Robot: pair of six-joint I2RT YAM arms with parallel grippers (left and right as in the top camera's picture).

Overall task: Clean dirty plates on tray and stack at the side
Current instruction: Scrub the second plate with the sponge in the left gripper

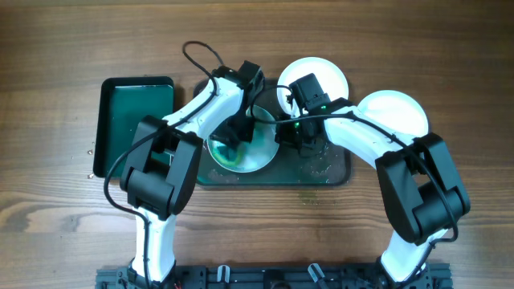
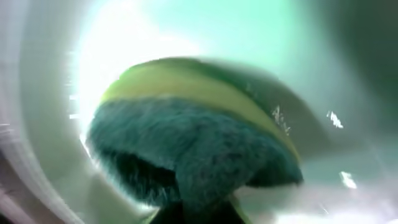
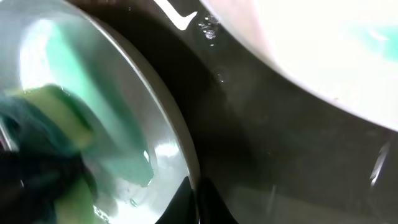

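The sponge (image 2: 193, 143) is held in the left gripper's (image 1: 234, 144) jaws and pressed on the smeared plate (image 1: 261, 154), at 9 o'clock on the tray (image 1: 337, 172). Its rim at 3 o'clock is pinched by the right gripper's (image 3: 194, 202) jaws.

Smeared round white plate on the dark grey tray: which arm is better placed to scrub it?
Left: the left gripper presses a yellow-and-teal sponge onto the plate; the right gripper sits at its rim, without one.
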